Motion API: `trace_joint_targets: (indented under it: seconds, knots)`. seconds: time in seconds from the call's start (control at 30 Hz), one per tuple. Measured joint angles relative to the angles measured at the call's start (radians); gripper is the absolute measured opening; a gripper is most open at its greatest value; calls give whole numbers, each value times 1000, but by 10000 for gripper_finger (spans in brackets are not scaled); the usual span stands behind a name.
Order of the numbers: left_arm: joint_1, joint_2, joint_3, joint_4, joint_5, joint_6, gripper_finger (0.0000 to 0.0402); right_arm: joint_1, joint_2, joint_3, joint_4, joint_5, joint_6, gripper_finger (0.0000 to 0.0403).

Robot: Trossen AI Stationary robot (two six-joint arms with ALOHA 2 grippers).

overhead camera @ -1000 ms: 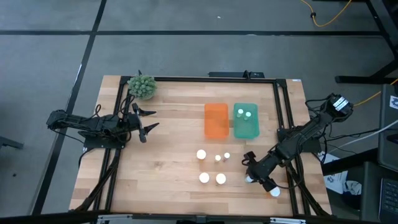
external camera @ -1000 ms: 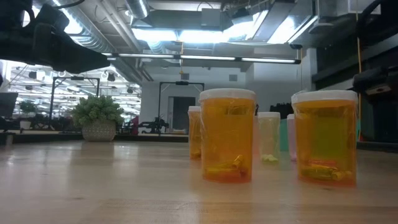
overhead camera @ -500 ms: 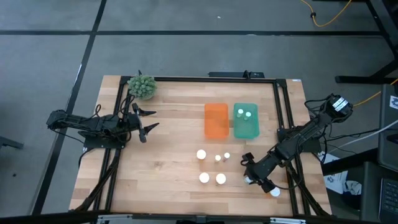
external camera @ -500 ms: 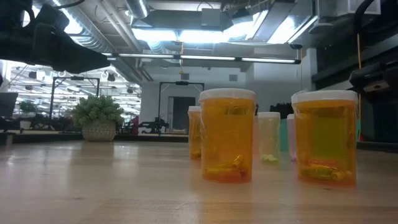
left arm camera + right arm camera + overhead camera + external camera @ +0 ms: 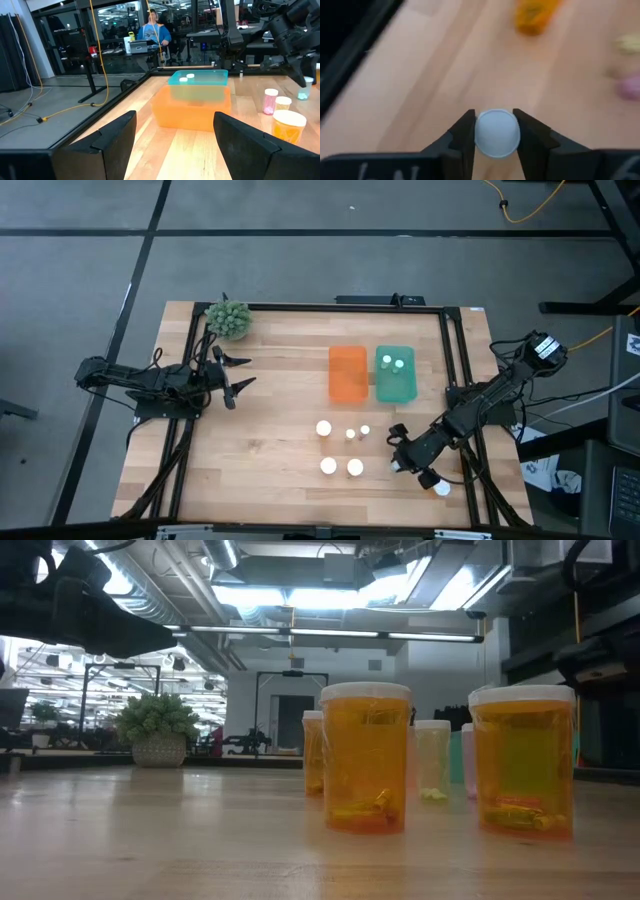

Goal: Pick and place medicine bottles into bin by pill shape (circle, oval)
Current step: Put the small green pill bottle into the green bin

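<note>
Right gripper [image 5: 496,131]: clenched on a small round bottle with a white cap [image 5: 497,133]. Both of my dark fingers [image 5: 462,135] press against opposite sides of the cap. Seen from above, this gripper [image 5: 401,463] is near the front right corner of the light wooden table [image 5: 270,430], and one more white-capped bottle [image 5: 441,488] stands just beside my arm at the table edge.

Left gripper [image 5: 238,376]: released, fingers spread wide, idle over the left half of the table near the small potted green plant [image 5: 228,318].

Remaining bottles: five white caps grouped on the bare wood left of my right gripper. The two front ones [image 5: 328,466] [image 5: 355,468] are orange-tinted bottles [image 5: 365,757] [image 5: 522,761] holding yellow pills; three more [image 5: 324,428] [image 5: 350,434] [image 5: 365,430] stand behind them.

Bins: the orange rectangular plastic tray [image 5: 347,374] and the teal rectangular plastic tray [image 5: 394,385] sit side by side, not touching, behind the group. Two white-capped bottles [image 5: 386,362] [image 5: 398,365] stand in the teal tray.
</note>
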Motion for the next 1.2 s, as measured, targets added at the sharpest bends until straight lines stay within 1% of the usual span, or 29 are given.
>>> trace_joint_targets:
  seconds: [0.07, 0.17, 0.3, 0.4, 0.47, 0.6, 0.63, 0.7, 0.73, 0.8, 0.9, 0.97, 1.07, 1.2]
  knots:
    - [0, 0, 0, 0, 0, 0, 257, -1, -3, 0, -2, 97, 25, 111]
    - [0, 0, 0, 0, 0, 0, 257, -7, -20, 39, -104, 268, 85, 116]
    - [0, 0, 0, 0, 0, 0, 257, -18, -51, 157, -340, 440, 153, 116]
    - [0, 0, 0, 0, 0, 0, 257, -18, -64, 261, -488, 553, 154, 114]
    - [0, 0, 0, 0, 0, 0, 257, -17, -64, 332, -585, 671, 161, 114]
    - [0, 0, 0, 0, 0, 0, 257, -23, -64, 435, -802, 926, 243, 118]
    - [0, 0, 0, 0, 0, 0, 257, -27, -66, 448, -859, 978, 271, 118]
    - [0, 0, 0, 0, 0, 0, 257, -44, -69, 470, -971, 1047, 340, 119]
    - [0, 0, 0, 0, 0, -1, 257, -58, -72, 478, -1020, 1063, 382, 119]
    - [0, 0, 0, 0, 0, 0, 257, -95, -87, 479, -1127, 1064, 482, 119]
    - [0, 0, 0, 0, 0, 0, 257, -159, -123, 479, -1281, 1017, 641, 120]
    - [0, 0, 0, 0, 0, 0, 257, -196, -159, 479, -1344, 984, 707, 120]
    - [0, 0, 0, 0, 0, 0, 257, -239, -225, 479, -1364, 934, 730, 121]
    - [0, 0, 0, 0, 0, 1, 257, -293, -323, 473, -1346, 808, 730, 121]
